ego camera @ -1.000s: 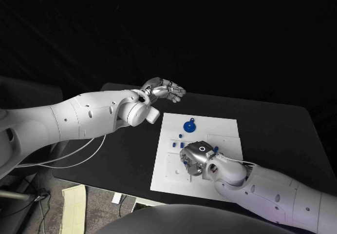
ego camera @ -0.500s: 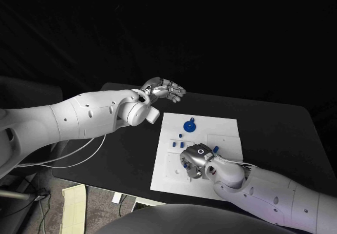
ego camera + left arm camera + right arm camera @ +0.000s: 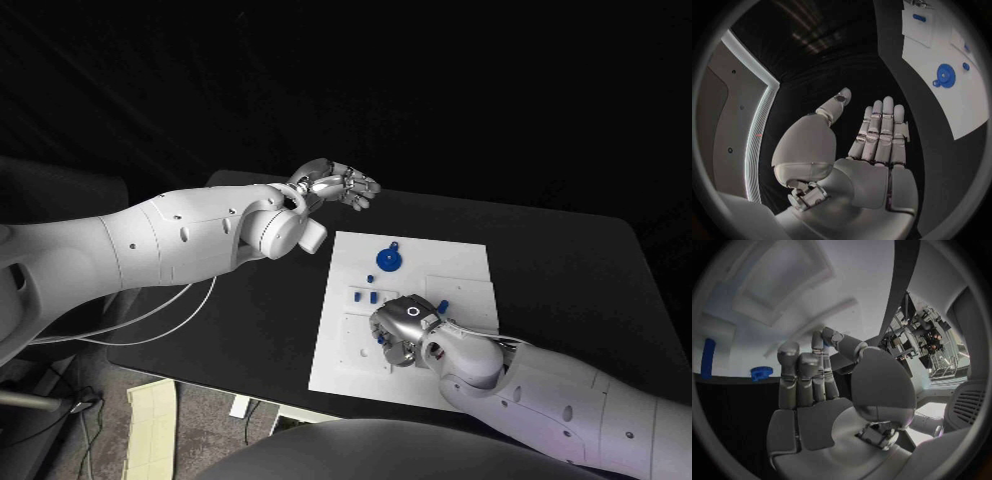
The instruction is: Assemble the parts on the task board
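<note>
One white board is lying on one black table, carrying one blue disc and several small blue pieces.

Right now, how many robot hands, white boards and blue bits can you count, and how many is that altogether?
Silver hands: 2 (left hand, right hand)
White task board: 1
Big round blue part: 1
Small blue parts: 5 (4 clear of the right hand, 1 at its fingers)
Total: 9. More blue bits may hide under the right hand.
</note>
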{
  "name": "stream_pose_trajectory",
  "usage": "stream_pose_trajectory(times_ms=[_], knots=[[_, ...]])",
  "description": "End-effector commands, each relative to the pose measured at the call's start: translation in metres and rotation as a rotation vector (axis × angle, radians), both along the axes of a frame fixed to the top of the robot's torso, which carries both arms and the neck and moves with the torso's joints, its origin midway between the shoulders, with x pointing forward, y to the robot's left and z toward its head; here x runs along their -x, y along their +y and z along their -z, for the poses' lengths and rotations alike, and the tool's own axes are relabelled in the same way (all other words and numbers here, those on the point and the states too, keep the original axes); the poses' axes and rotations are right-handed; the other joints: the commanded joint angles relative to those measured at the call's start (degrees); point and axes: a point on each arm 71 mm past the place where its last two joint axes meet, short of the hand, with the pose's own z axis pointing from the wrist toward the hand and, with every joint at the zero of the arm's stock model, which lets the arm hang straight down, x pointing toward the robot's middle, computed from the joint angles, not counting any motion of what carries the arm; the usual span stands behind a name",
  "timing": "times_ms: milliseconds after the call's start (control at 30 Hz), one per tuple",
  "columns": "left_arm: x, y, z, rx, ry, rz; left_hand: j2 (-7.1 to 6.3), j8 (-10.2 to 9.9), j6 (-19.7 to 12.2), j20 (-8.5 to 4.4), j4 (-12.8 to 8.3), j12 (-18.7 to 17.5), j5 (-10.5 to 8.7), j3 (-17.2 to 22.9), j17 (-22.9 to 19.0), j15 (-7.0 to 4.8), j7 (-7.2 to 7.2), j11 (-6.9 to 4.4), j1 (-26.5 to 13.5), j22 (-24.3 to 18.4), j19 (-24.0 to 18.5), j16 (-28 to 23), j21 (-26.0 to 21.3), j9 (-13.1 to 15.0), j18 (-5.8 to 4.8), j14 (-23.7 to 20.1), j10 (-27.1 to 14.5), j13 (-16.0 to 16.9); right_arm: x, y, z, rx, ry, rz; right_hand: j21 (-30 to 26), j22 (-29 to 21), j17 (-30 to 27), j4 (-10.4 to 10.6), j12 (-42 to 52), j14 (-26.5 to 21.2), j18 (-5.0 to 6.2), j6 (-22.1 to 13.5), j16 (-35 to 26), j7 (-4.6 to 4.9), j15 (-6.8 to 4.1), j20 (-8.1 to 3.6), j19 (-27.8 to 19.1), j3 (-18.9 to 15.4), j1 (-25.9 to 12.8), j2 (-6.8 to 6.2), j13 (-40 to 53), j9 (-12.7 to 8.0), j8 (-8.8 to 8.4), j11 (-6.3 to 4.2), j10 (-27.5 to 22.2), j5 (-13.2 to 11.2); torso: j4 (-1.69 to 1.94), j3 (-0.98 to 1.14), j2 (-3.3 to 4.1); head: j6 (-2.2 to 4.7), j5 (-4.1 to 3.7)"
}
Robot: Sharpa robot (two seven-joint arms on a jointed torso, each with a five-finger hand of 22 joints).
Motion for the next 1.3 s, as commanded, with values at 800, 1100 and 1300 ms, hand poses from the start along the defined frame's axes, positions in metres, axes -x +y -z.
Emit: stream_pose_trajectory(times_ms=[800, 1100, 1300], knots=[[0.000, 0.000, -0.002, 0.004, -0.008, 0.003, -0.16, 0.1, -0.5, 0.14, 0.4, -0.3, -0.08, -0.1, 0.2, 0.02, -0.12, 0.24, 0.2, 0.1, 0.2, -0.4, -0.4, -0.1, 0.84, 0.5, 0.3, -0.2, -0.005, -0.014, -0.001, -0.121, 0.071, 0.099, -0.2, 0.4, -0.1, 0.4, 0.1, 0.0, 4.91, 0.1, -0.6, 0.06, -0.38, -0.29, -0.1, 1.0, -0.9, 0.37, 0.6, 0.3, 0.12, -0.32, -0.4, 0.2, 0.00, -0.02, 0.00, 0.05, 0.14], [0.000, -0.001, -0.001, 0.004, -0.007, 0.004, -0.17, 0.1, -0.5, 0.13, 0.4, -0.3, -0.08, -0.1, 0.3, 0.02, -0.11, 0.24, 0.2, 0.2, 0.2, -0.5, -0.4, -0.1, 0.84, 0.5, 0.3, -0.2, -0.006, -0.015, 0.000, -0.148, 0.118, 0.134, -0.3, 0.4, -0.1, 0.5, 0.0, 0.0, 4.91, 0.1, -0.6, 0.08, -0.37, -0.29, -0.1, 1.0, -0.9, 0.44, 0.7, 0.4, 0.08, -0.30, -0.4, 0.2, 0.03, -0.02, 0.00, 0.02, 0.24], [0.000, 0.000, -0.001, 0.003, -0.006, 0.004, -0.18, 0.1, -0.5, 0.13, 0.4, -0.3, -0.08, -0.1, 0.3, 0.02, -0.11, 0.24, 0.2, 0.2, 0.2, -0.5, -0.4, -0.1, 0.84, 0.5, 0.3, -0.2, -0.007, -0.016, 0.001, -0.176, 0.165, 0.165, -0.3, 0.4, -0.1, 0.5, 0.0, 0.0, 4.91, 0.0, -0.7, 0.11, -0.36, -0.29, -0.1, 1.1, -1.0, 0.55, 0.8, 0.4, 0.04, -0.29, -0.5, 0.2, 0.04, -0.06, 0.00, -0.05, 0.41]])
